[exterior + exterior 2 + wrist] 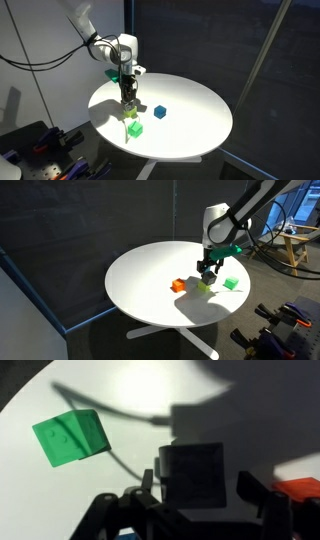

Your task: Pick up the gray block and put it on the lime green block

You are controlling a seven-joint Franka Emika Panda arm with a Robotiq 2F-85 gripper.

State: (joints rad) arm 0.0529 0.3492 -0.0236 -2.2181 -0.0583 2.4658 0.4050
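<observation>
In the wrist view the gray block lies in deep shadow between my gripper's two fingers. A gap shows between the block and the right finger, so the jaws are open around it. In both exterior views the gripper points straight down over the round white table. A patch of lime green, the lime green block, shows just under the fingertips. The wrist view does not show the lime green block. The gray block rests on it.
A brighter green cube lies close by. An orange cube sits on the other side of the gripper. A blue cube lies further in on the white table.
</observation>
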